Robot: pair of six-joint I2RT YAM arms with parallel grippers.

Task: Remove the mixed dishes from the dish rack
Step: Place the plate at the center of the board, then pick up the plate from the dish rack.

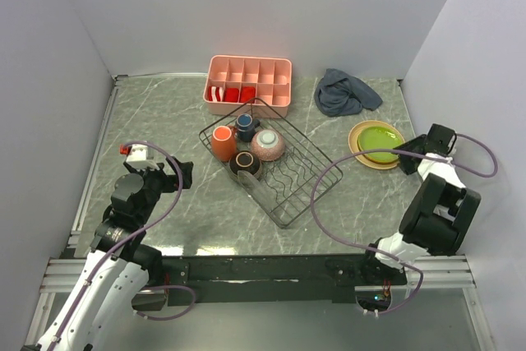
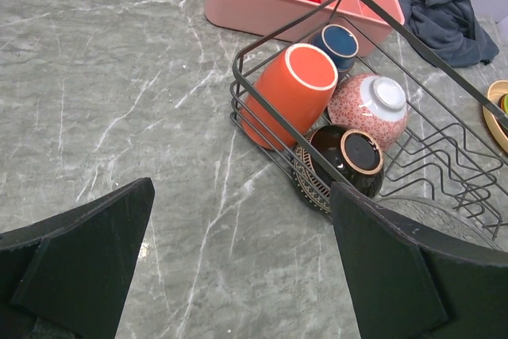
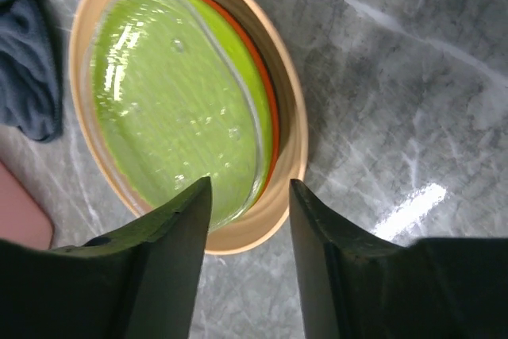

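right claw (image 3: 250, 185) parted over the rim of glossy round stacked plates (image 3: 175, 93); left claw (image 2: 242, 188) spread wide above veined stone table (image 2: 119, 77).

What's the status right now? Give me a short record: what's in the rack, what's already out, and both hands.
in dish rack: orange mug, dark-blue cup, pinkish bowl, dark-brown bowl
unloaded: stack of plates on the table, right of the rack; lime green over orange-red over tan
left hand: open, empty, above the table left of the rack
right hand: open, over the stack's rim, no grip seen
other: pink tray and blue cloth behind the rack
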